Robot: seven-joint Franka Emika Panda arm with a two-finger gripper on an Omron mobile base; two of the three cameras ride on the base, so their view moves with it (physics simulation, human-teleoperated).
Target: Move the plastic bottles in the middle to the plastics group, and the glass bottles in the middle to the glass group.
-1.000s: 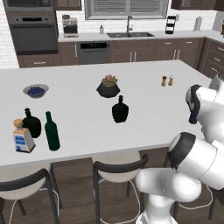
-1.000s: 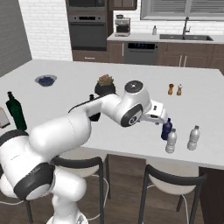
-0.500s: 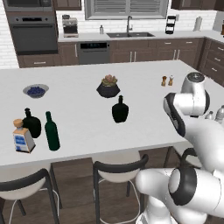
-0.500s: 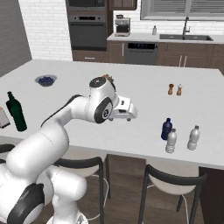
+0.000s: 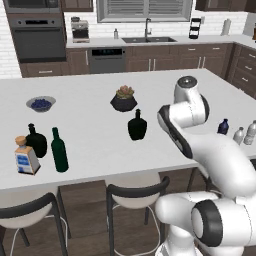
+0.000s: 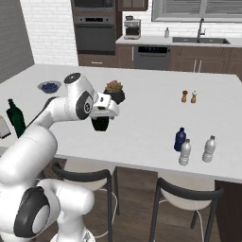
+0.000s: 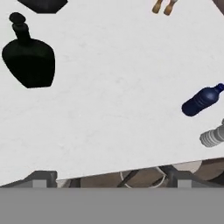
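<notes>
The fingers (image 7: 109,181) are standing fully open over the white tabletop (image 7: 118,87), gripping nothing. In the hand view, the black flask (image 7: 29,61) is sitting at 10 o'clock and the dark blue bottle (image 7: 200,100) at 3 o'clock, with what appears to be a clear plastic bottle (image 7: 213,136) just beneath it. The green bottle (image 5: 59,151) is standing beside the cork-stoppered bottle (image 5: 24,157).
</notes>
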